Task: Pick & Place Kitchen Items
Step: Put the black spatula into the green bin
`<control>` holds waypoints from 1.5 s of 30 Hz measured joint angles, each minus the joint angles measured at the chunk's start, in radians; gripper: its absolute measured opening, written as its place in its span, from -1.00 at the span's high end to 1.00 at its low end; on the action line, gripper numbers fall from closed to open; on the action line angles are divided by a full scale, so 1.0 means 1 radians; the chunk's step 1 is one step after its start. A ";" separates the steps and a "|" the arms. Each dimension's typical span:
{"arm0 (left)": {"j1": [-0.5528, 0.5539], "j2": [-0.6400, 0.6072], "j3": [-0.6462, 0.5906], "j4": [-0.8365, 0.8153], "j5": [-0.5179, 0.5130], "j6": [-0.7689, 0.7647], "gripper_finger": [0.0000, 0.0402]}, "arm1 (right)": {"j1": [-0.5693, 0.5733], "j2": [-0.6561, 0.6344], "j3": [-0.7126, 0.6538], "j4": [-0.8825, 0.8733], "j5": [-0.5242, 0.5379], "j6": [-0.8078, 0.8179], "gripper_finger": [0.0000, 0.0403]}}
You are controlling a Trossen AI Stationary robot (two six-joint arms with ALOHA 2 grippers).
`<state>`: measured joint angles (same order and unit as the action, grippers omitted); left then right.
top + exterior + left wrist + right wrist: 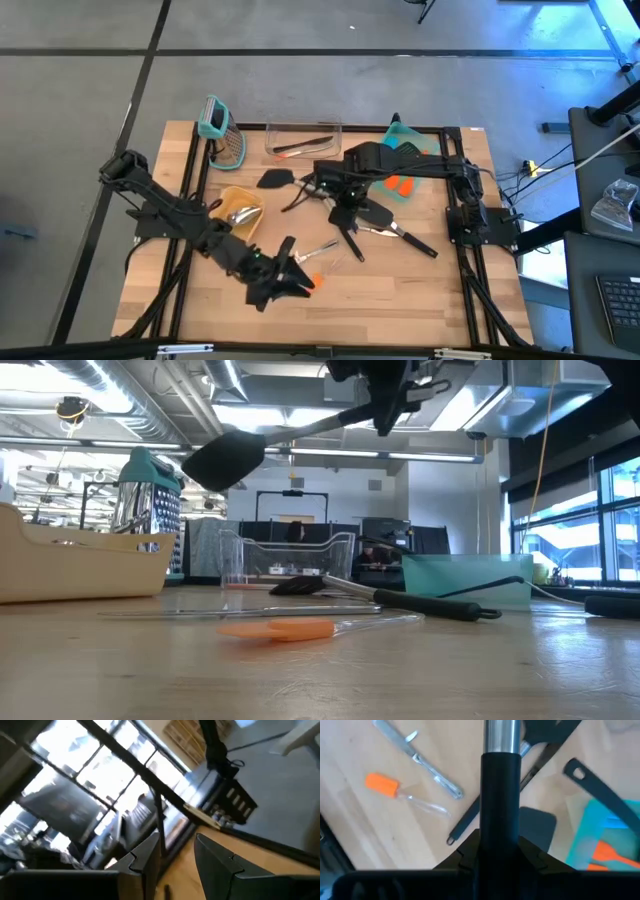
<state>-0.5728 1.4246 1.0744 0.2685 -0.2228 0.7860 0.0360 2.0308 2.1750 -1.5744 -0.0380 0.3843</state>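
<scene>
— High view first: what has the right gripper [328, 186] got?

— From my console, it is clenched on the handle of a black spatula [225, 458]. In the low view I see that spatula lifted well clear of the table [400, 300], its head tilted down and off to one side. Looking past the right wrist, I see the dark handle and its silver collar running straight between the jaws.

— And the left gripper [295, 280]?

— It is raised high near the front edge of the table, in the high view just beside an orange spatula [275, 628] with a clear handle that lies flat on the wood. Whether it is grasping anything or released, I cannot tell.

— Where are the other utensils?

— A black turner [385, 225] lies under the right arm, near the middle of the table. A thin metal piece [420, 757] lies on the wood near the orange spatula. A silver scoop [240, 213] rests in a tan bin [228, 192] to the left. At the back I see a teal-handled grater [218, 128], a clear container [303, 126] with a utensil or two inside, and a teal bin [408, 135] holding orange pieces [400, 187].
</scene>
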 joint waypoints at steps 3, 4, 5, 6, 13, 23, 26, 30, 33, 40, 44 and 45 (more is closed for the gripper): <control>-0.038 -0.003 0.000 0.056 -0.006 0.042 0.42 | 0.003 0.000 0.000 0.000 -0.004 -0.007 0.66; -0.056 -0.007 0.000 0.069 -0.004 0.051 0.42 | 0.003 0.000 0.000 0.000 -0.001 -0.008 0.66; -0.074 -0.011 0.001 0.075 -0.003 0.054 0.42 | 0.002 0.000 0.000 0.000 0.011 -0.008 0.66; -0.090 -0.016 0.002 0.071 -0.007 0.054 0.42 | 0.001 0.000 0.000 0.000 0.034 -0.008 0.66; -0.150 -0.039 0.002 -0.152 -0.333 -0.108 0.42 | -0.012 -0.006 -0.061 0.005 0.139 -0.007 0.66; -0.189 -0.039 -0.025 -0.436 -0.411 -0.485 0.42 | -0.059 -0.055 -0.366 -0.003 0.188 0.015 0.66; -0.200 -0.039 -0.037 -0.436 -0.411 -0.513 0.42 | -0.077 -0.095 -0.373 0.006 0.227 0.025 0.66; -0.200 -0.038 -0.037 -0.437 -0.412 -0.528 0.42 | -0.088 -0.155 -0.364 0.004 0.217 0.032 0.66; -0.197 -0.037 -0.037 -0.437 -0.412 -0.527 0.42 | -0.089 -0.203 -0.364 0.003 0.210 0.034 0.67; -0.195 -0.037 -0.037 -0.440 -0.410 -0.535 0.42 | -0.066 -0.320 -0.364 0.004 0.120 0.060 0.67; -0.195 -0.037 -0.037 -0.465 -0.407 -0.564 0.42 | -0.045 -0.404 -0.363 0.003 0.123 0.129 0.67; -0.195 -0.037 -0.037 -0.475 -0.407 -0.574 0.42 | -0.043 -0.425 -0.363 0.004 0.128 0.143 0.67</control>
<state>-0.7681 1.3876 1.0370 -0.2065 -0.6300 0.2120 -0.0065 1.6055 1.8122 -1.5707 0.0903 0.5276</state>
